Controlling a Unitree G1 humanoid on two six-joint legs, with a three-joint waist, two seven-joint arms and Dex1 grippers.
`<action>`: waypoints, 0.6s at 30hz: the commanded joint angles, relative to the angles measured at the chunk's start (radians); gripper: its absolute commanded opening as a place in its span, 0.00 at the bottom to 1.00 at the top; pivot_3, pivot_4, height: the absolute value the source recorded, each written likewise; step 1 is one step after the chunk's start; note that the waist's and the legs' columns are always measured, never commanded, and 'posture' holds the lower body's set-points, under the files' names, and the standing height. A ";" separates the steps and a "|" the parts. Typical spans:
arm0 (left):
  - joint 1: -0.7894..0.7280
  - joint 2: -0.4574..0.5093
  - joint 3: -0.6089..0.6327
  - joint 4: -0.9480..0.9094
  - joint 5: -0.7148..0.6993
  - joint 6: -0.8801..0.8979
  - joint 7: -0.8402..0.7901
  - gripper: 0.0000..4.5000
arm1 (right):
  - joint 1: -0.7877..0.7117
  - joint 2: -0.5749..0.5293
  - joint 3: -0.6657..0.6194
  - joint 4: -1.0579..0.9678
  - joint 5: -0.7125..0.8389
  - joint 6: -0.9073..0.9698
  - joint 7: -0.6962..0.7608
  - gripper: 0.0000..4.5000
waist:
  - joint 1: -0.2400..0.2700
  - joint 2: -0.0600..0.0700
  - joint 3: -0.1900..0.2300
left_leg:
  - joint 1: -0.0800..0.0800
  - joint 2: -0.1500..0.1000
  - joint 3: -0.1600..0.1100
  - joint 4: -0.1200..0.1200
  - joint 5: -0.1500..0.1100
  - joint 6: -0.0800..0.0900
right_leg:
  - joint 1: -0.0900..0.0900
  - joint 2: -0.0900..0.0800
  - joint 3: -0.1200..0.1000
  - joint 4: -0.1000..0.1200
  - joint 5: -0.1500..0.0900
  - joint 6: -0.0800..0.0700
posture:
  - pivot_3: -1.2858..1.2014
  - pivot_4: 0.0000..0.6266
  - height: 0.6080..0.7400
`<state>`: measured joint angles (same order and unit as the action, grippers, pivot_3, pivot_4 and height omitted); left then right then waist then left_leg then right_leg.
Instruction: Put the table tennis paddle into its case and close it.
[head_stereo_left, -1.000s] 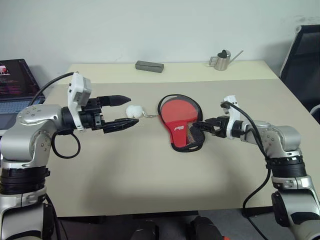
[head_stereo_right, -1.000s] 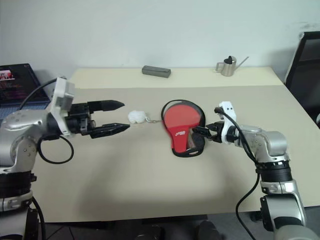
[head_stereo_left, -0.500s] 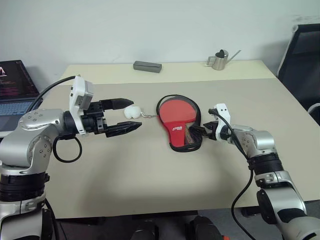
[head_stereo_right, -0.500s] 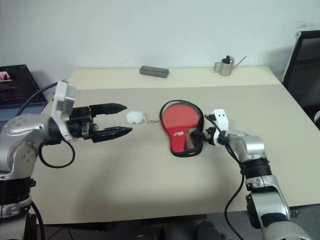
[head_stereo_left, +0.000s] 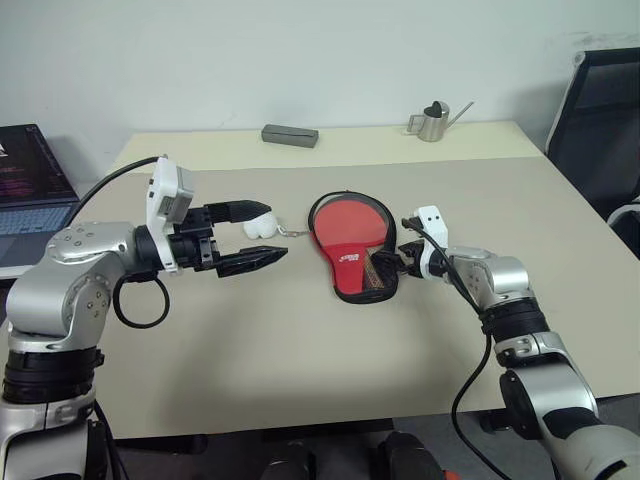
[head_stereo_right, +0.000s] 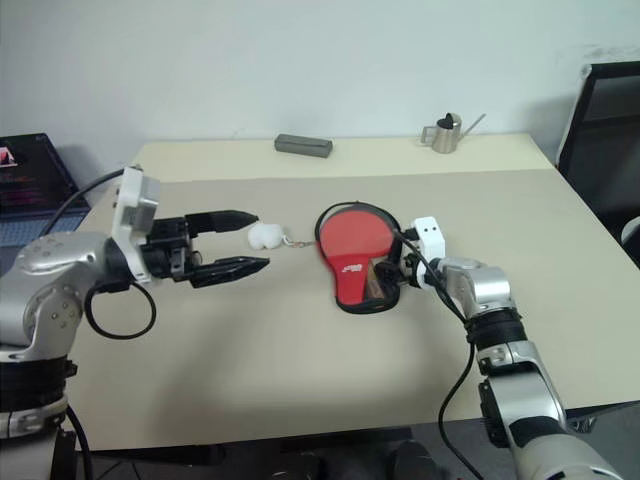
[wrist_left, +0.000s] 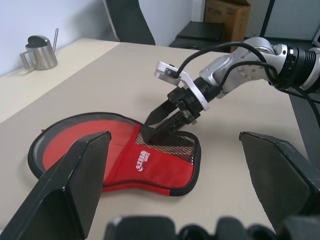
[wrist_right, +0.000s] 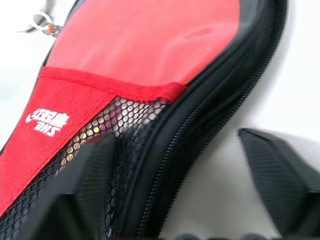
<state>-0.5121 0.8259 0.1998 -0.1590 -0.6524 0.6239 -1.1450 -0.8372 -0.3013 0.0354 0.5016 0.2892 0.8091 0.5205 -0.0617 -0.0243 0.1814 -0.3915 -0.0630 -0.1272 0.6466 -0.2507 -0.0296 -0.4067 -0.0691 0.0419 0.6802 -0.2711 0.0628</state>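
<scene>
Right end effector (head_stereo_left: 393, 264), fingers apart, straddles the case (head_stereo_left: 352, 245) edge; left end effector (head_stereo_left: 262, 233) gapes nearby.

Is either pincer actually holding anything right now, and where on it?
Nothing is held. The left pincer hangs open above the table. The right pincer is open, fingers straddling the mesh-pocket edge of the case, not closed on it.

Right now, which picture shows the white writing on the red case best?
The right wrist view: the white lettering on the case looks biggest there. The left wrist view shows it smaller; both eye views show a tiny white mark.
</scene>
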 joint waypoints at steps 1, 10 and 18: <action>0.001 0.005 0.000 -0.031 -0.001 -0.021 0.007 1.00 | -0.006 0.019 0.000 0.025 0.001 0.056 0.010 0.63 | 0.000 0.000 0.000 | 0.000 0.001 0.000 0.000 0.000 0.000 | 0.000 0.000 0.000 0.000 0.000 0.000 | 0.52 0.24 1.00; 0.096 0.030 0.012 -0.022 0.029 -0.040 -0.002 1.00 | -0.030 0.070 -0.030 0.007 0.015 0.131 -0.019 0.00 | -0.001 0.000 0.000 | 0.002 0.002 0.002 -0.001 0.000 0.000 | 0.000 0.001 0.001 0.000 0.001 -0.001 | 0.52 0.24 1.00; 0.164 0.049 0.027 -0.033 0.030 -0.043 -0.004 1.00 | -0.053 0.084 -0.108 -0.035 0.038 0.213 -0.071 0.00 | 0.000 0.000 0.000 | 0.002 0.004 0.002 -0.001 0.000 -0.001 | 0.000 0.004 0.001 0.000 0.001 -0.002 | 0.52 0.24 1.00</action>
<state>-0.3483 0.8568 0.1999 -0.1594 -0.6189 0.5996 -1.1472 -0.8778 -0.2227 -0.0596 0.4954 0.3099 0.9847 0.4615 -0.0619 -0.0240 0.1812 -0.3892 -0.0588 -0.1254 0.6455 -0.2506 -0.0302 -0.4065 -0.0653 0.0432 0.6802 -0.2697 0.0605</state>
